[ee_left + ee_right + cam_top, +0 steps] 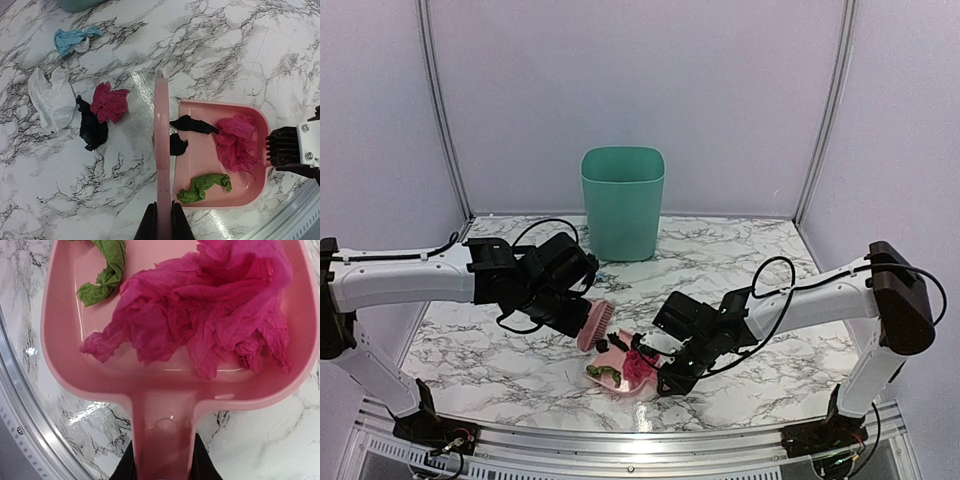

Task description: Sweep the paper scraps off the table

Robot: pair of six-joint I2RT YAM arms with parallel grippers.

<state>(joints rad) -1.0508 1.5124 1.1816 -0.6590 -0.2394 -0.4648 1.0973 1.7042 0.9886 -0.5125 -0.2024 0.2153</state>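
The left pincer grips the brush, the right pincer the dustpan handle; both partly cropped.

Robot lab booth imo. Plain panel walls w/ metal poles. Left arm & right arm bolted at the edge of the marble counter.

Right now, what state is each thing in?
left gripper: shut on brush.
right gripper: shut on dustpan handle.
brush: held at dustpan mouth.
dustpan: on table, partly filled.
collected scraps: in dustpan; magenta, green, black.
loose scraps: on table outside dustpan; magenta, black, white, blue.
bin: upright, open; inside hidden.
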